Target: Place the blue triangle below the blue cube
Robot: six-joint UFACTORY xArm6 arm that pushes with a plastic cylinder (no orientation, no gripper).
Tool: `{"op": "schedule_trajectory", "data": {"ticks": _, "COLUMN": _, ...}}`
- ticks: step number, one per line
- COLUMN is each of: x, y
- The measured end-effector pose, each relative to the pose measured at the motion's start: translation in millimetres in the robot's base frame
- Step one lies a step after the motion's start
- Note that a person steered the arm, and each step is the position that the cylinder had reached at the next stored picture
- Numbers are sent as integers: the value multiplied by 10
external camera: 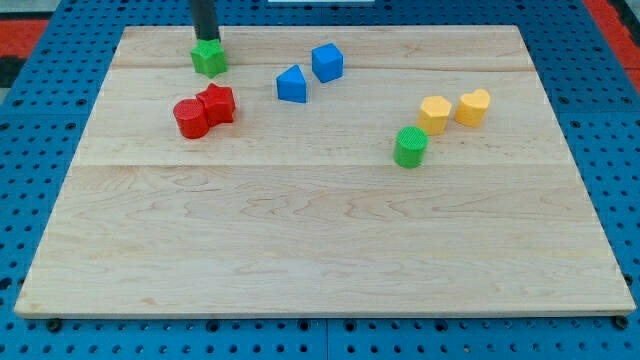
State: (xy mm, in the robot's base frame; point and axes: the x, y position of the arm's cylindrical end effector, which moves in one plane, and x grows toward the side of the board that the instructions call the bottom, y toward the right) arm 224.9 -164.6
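Note:
The blue triangle [291,84] lies on the wooden board [320,230] toward the view's top, just left of and slightly below the blue cube [327,62]; the two are close but apart. My rod comes down from the view's top left, and my tip [206,40] ends right at the top edge of a green block [209,58], well to the left of both blue blocks.
A red cylinder [190,118] and a red block [217,103] touch each other left of centre. A green cylinder [410,146], a yellow hexagonal block [434,113] and a yellow heart-like block [473,106] sit at the right. A blue pegboard surrounds the board.

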Motion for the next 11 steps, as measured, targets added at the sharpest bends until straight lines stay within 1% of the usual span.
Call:
{"op": "schedule_trajectory", "data": {"ticks": 1, "x": 0, "y": -47}}
{"op": "schedule_trajectory", "data": {"ticks": 2, "x": 0, "y": 115}}
{"op": "schedule_trajectory", "data": {"ticks": 3, "x": 0, "y": 363}}
{"op": "schedule_trajectory", "data": {"ticks": 4, "x": 87, "y": 742}}
{"op": "schedule_trajectory", "data": {"ticks": 7, "x": 830, "y": 763}}
{"op": "schedule_trajectory", "data": {"ticks": 9, "x": 874, "y": 1523}}
{"op": "schedule_trajectory", "data": {"ticks": 10, "x": 1097, "y": 1437}}
{"op": "schedule_trajectory", "data": {"ticks": 11, "x": 1289, "y": 1151}}
